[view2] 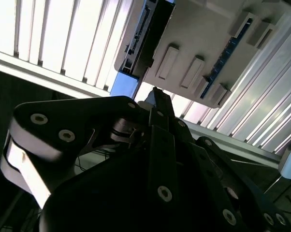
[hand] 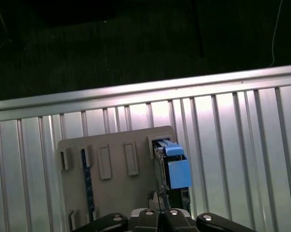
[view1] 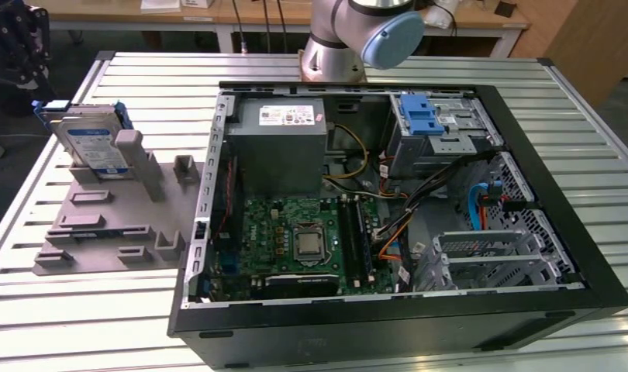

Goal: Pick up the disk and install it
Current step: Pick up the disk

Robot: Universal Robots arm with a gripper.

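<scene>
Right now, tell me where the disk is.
In the exterior view the disk stands on edge in the grey holder plate at the exterior view's left, on the slatted table beside the open computer case.

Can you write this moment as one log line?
stage: before pickup | disk: upright in grey holder | gripper: shut, empty, near disk

- The exterior view looks down from high over the computer case point(view1: 376, 325) on the surface point(view1: 87, 310).
- Both wrist views look past the pincer point(hand: 155, 197) at the holder plate point(hand: 114, 142), also at the exterior view's left.
</scene>
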